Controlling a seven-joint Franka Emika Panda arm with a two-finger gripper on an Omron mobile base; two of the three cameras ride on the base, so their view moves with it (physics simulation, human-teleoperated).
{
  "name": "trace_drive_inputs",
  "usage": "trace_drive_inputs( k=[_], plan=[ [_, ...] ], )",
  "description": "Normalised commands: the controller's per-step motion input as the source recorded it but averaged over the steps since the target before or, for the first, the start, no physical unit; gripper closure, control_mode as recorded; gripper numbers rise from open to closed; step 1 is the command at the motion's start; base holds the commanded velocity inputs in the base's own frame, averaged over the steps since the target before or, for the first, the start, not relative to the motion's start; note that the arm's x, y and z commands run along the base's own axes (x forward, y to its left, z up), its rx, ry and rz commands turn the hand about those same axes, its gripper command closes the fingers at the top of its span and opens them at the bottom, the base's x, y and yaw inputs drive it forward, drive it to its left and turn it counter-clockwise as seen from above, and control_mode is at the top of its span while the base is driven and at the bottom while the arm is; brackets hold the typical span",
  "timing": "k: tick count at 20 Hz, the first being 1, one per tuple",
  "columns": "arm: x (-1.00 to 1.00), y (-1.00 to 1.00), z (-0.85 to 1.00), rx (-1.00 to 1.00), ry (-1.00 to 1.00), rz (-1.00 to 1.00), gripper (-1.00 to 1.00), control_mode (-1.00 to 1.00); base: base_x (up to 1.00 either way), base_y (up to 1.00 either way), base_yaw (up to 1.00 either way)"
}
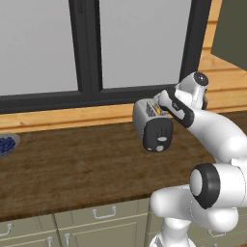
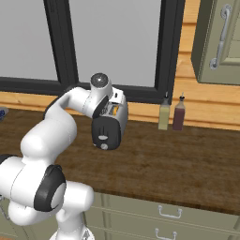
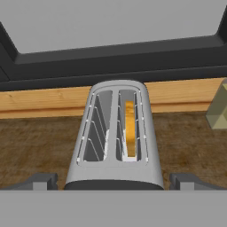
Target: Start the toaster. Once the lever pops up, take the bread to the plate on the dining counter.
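The silver-grey toaster [image 1: 150,124] [image 2: 110,125] [image 3: 117,133] stands on the wooden counter below the window, its black end panel facing me. An orange-tan bread slice [image 3: 129,128] [image 1: 157,110] sits deep in the toaster's right-hand slot; the left slot is empty. My gripper [image 3: 116,182] [image 1: 163,107] [image 2: 109,106] hovers just over the toaster's near end. It is open, with one fingertip [image 3: 42,181] on each side of the toaster body and nothing held. The plate and the dining counter are out of view.
A grey bowl of blue berries [image 1: 6,144] rests at the counter's far left. Two bottles [image 2: 164,115] [image 2: 178,113] stand against the back wall right of the toaster. A wall cabinet [image 2: 220,42] hangs at the upper right. Drawer fronts [image 1: 101,214] run below the counter edge.
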Motion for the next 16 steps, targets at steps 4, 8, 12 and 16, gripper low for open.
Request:
trace_drive_inputs(
  k=[4,8,12,16],
  plan=[
    [0.0,0.0,0.0,0.0,0.0,0.0,-1.0,-1.0,0.0,0.0,0.0],
    [0.0,0.0,0.0,0.0,0.0,0.0,-1.0,-1.0,0.0,0.0,0.0],
    [0.0,0.0,0.0,0.0,0.0,0.0,-1.0,-1.0,0.0,0.0,0.0],
    [0.0,0.0,0.0,0.0,0.0,0.0,-1.0,-1.0,0.0,0.0,0.0]
  ],
)
